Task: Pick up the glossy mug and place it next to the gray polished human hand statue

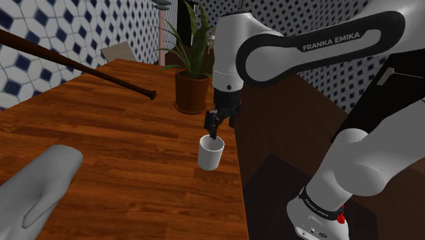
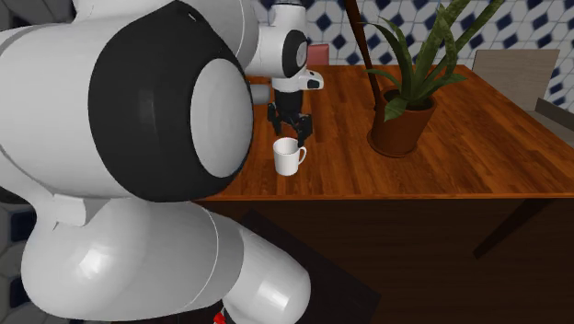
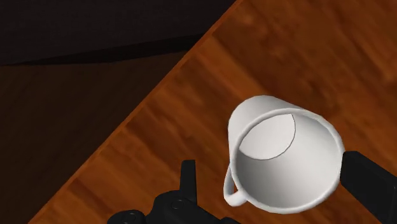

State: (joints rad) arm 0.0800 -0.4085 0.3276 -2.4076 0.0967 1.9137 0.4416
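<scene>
A white glossy mug (image 1: 211, 153) (image 2: 288, 157) stands upright on the wooden table (image 1: 122, 136), close to the table's edge nearest the stand. My black gripper (image 1: 219, 126) (image 2: 292, 132) hangs just above the mug's rim, pointing down, open and holding nothing. In the wrist view the mug (image 3: 283, 156) lies between the two fingers (image 3: 188, 184), which stand wide apart; its handle points toward one finger. The gray hand statue (image 1: 37, 187) lies at the shoulder view's lower left, far from the mug.
A potted plant (image 1: 191, 92) (image 2: 402, 129) stands on the table just beyond the gripper. A dark wooden bat (image 1: 82, 68) slants over the table's far part. The table's edge runs right beside the mug, with dark floor below. A chair (image 2: 515, 69) stands behind the table.
</scene>
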